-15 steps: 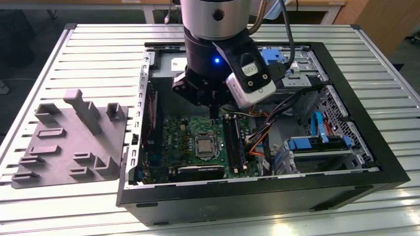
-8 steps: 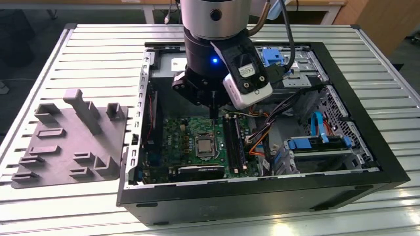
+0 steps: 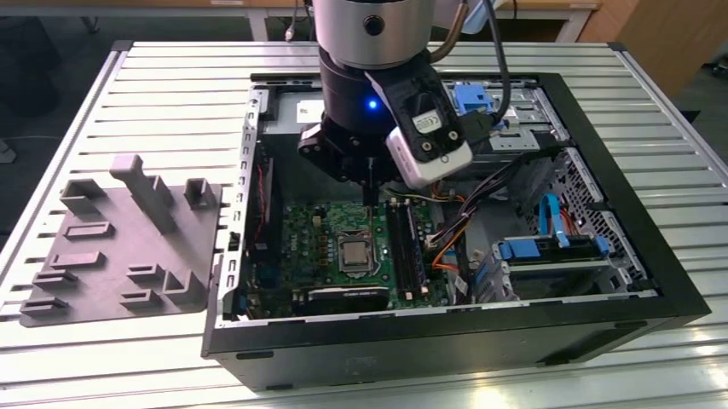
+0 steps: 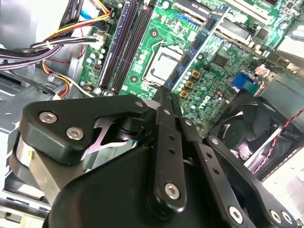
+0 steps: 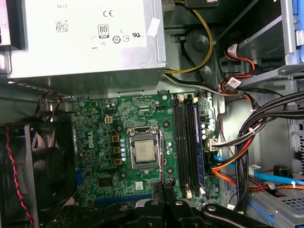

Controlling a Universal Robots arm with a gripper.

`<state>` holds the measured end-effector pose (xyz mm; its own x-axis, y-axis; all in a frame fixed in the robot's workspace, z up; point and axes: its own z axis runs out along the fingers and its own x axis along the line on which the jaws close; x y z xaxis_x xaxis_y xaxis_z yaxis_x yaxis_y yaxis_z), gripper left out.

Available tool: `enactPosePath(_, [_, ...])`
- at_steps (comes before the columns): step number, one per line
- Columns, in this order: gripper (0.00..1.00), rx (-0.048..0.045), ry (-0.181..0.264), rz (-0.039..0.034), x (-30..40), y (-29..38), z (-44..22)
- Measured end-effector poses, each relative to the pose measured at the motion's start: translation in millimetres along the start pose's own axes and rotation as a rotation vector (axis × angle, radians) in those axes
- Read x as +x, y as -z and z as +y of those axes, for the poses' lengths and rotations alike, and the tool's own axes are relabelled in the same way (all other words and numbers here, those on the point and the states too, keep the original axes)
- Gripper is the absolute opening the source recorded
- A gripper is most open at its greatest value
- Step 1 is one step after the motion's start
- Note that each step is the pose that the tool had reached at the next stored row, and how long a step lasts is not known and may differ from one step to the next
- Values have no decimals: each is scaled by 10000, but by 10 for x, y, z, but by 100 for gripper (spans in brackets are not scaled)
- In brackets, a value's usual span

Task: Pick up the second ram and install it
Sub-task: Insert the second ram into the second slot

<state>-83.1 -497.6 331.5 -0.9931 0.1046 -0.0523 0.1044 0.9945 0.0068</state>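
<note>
My gripper (image 3: 370, 196) hangs inside the open computer case (image 3: 637, 213), just above the green motherboard (image 3: 313, 230). Its two thin black fingers are shut together with a ram stick between them in both wrist views, gripper (image 4: 166, 93) and gripper (image 5: 164, 184). The fingertips sit over the board between the processor socket (image 5: 144, 152) and the long black memory slots (image 5: 187, 142). The second ram is in view as the stick in my gripper. Dark strips run the length of the memory slots (image 4: 124, 47), and I cannot tell whether sticks sit in them.
A grey parts holder (image 3: 119, 247) lies on the slatted table at the exterior view's left. Inside the case are a black fan (image 5: 38, 166), the metal power supply (image 5: 85, 38), bundled cables (image 5: 247, 147) and blue drive carriers (image 3: 546, 249).
</note>
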Motion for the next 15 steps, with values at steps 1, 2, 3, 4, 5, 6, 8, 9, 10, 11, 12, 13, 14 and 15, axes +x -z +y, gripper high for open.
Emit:
enactPosePath(1, [12,-2,1,-1,0,-4,6])
enactPosePath(2, [12,-1,2,0,-1,-7,12])
enactPosePath(3, [12,-1,2,0,-1,-10,18])
enactPosePath(4, [12,-1,2,0,-3,-14,23])
enactPosePath(5, [12,-2,2,0,-3,-19,26])
enactPosePath(6, [12,-3,2,-1,-4,-24,30])
enactPosePath(8, [12,-3,1,0,-6,-34,35])
enactPosePath(9, [12,-1,0,0,-7,-39,38])
enactPosePath(10, [12,-1,0,0,-8,-44,40])
enactPosePath(11, [12,-1,1,0,-9,-49,42])
enactPosePath(12, [12,0,2,1,-11,-54,44])
enactPosePath(13, [12,0,1,1,-12,-61,45])
enactPosePath(14, [12,-1,1,0,-14,-67,46])
enactPosePath(15, [12,-2,1,0,-15,-72,48])
